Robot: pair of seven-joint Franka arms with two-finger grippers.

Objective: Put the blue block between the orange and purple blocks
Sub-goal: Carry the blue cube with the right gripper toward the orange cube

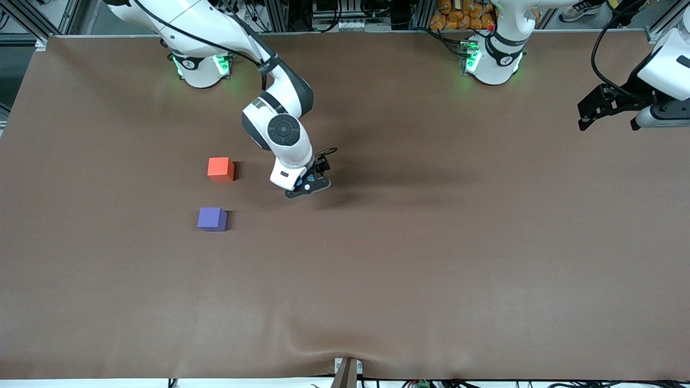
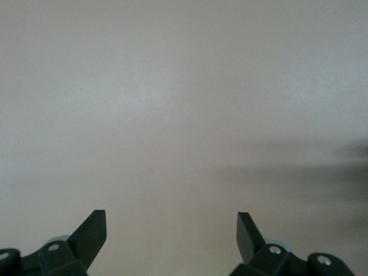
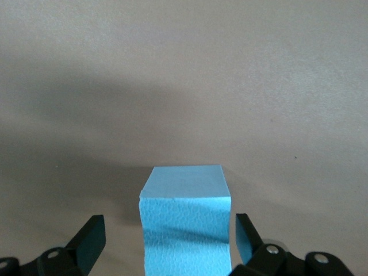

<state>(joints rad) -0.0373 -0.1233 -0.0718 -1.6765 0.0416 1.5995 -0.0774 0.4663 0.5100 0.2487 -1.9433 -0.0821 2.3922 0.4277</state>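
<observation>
The orange block (image 1: 220, 168) and the purple block (image 1: 212, 219) sit on the brown table toward the right arm's end, the purple one nearer the front camera, with a gap between them. My right gripper (image 1: 307, 186) is low over the table beside the orange block, toward the middle. In the right wrist view the right gripper (image 3: 169, 227) is open, with the light blue block (image 3: 184, 213) between its fingers, resting on the table. In the front view the gripper hides the blue block. My left gripper (image 1: 590, 113) waits, open and empty (image 2: 171, 221), over the left arm's end.
The brown table cover (image 1: 431, 258) has a wrinkle at its front edge near a small bracket (image 1: 346, 372). The arm bases stand along the table's back edge.
</observation>
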